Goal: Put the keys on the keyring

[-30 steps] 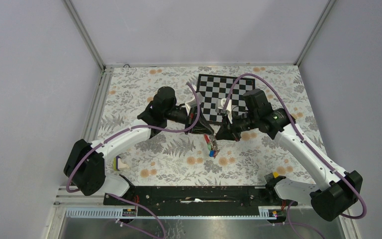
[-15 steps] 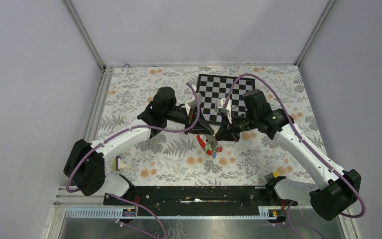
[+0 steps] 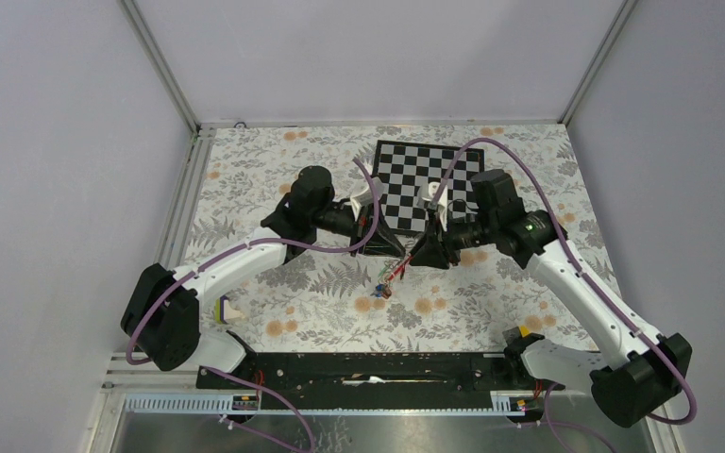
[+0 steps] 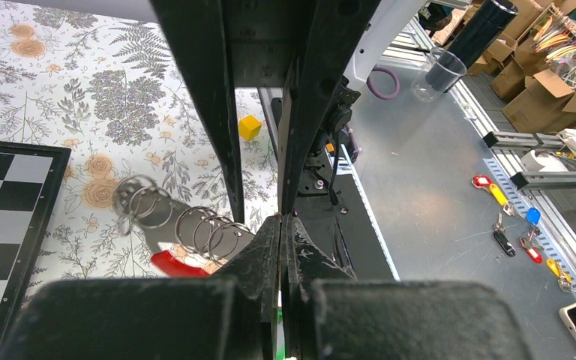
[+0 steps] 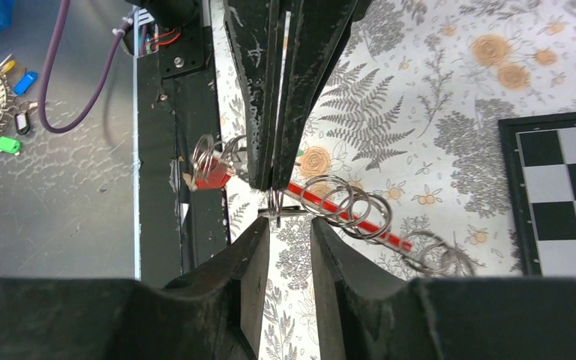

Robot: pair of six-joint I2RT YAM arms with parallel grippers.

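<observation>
Left gripper [image 4: 280,225]: jaws closed, pinching the keyring [image 5: 274,201]. Right gripper [image 5: 289,229]: jaws slightly apart, empty, tips just short of that ring. Keys [image 3: 384,285] sit at the ring chain's [image 5: 345,202] end, over the floral worktop [image 3: 274,170], nearside of both grippers.

The left arm [image 3: 236,260] and right arm [image 3: 581,286] wear white shells between black joints; a purple cable [image 3: 472,143] loops along each.

My L gripper [image 3: 399,247] & R gripper [image 3: 416,253] meet tip to tip above the table [image 3: 245,170]. Keys [image 3: 386,282] hang just below L's tips, on the near side. Chessboard [image 3: 406,170] lies just beyond both grippers.
</observation>
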